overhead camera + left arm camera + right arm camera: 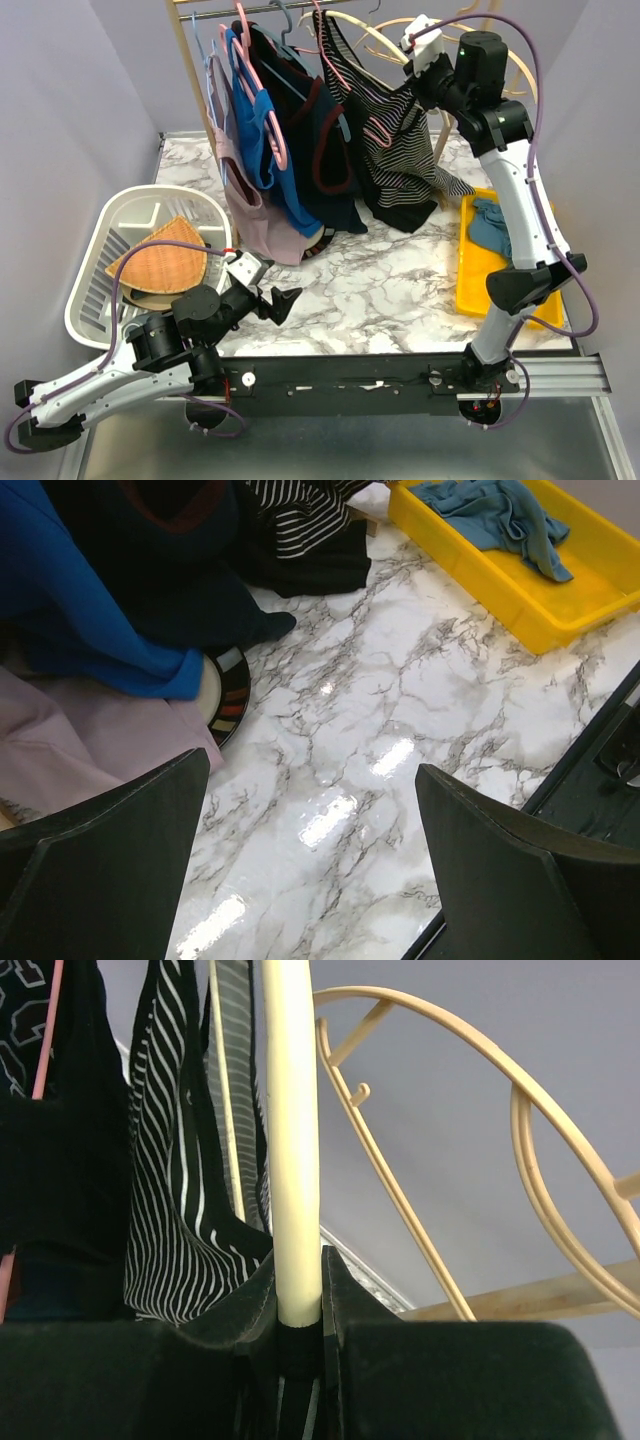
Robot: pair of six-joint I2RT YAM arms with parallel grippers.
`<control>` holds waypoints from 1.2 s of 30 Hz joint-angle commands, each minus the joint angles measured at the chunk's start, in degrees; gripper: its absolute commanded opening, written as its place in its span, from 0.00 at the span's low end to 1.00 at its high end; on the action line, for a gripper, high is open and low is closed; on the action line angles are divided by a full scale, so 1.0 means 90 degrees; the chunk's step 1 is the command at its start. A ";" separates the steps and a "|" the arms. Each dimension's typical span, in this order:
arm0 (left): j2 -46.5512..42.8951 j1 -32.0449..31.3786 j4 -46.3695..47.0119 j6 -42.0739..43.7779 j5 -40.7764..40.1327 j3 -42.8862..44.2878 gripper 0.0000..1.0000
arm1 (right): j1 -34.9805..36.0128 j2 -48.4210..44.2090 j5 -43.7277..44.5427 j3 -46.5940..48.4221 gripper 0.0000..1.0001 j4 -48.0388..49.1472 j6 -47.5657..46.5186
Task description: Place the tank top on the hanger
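Observation:
The striped tank top (400, 150) hangs from the clothes rack at the back, draped over the cream wooden hanger (372, 42). My right gripper (418, 78) is raised to the rack and shut on the hanger's pale bar (290, 1160). A black strap lies on the bar just below, between the fingers. The gripper (298, 1285) shows the striped cloth (170, 1210) to its left. My left gripper (285, 300) is open and empty, well above the marble table near the front left. The left wrist view (310, 860) shows only tabletop between its fingers, and the tank top's hem (300, 525) far off.
The rack holds pink hangers (255, 80), a blue garment (270, 150), a black one (325, 150) and a pink one (255, 225). More cream hangers (520, 75) hang at right. A yellow tray (470, 285) holds teal cloth (490, 225). A white basket (90, 290) stands left.

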 commanded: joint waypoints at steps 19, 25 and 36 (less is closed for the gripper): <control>-0.0018 0.0024 -0.0200 -0.0049 0.0109 0.0157 0.99 | 0.1002 -0.0564 0.0630 -0.0834 0.52 0.0591 -0.0452; 0.0011 0.0034 -0.0279 0.0000 -0.0106 0.0430 0.99 | 0.0914 -0.2475 0.0640 -0.2220 0.94 0.0513 -0.0237; 0.0479 0.0024 -0.0601 0.0000 -0.0271 0.1513 0.99 | -0.1282 -0.5640 -0.1334 -0.4456 0.99 0.0307 0.2163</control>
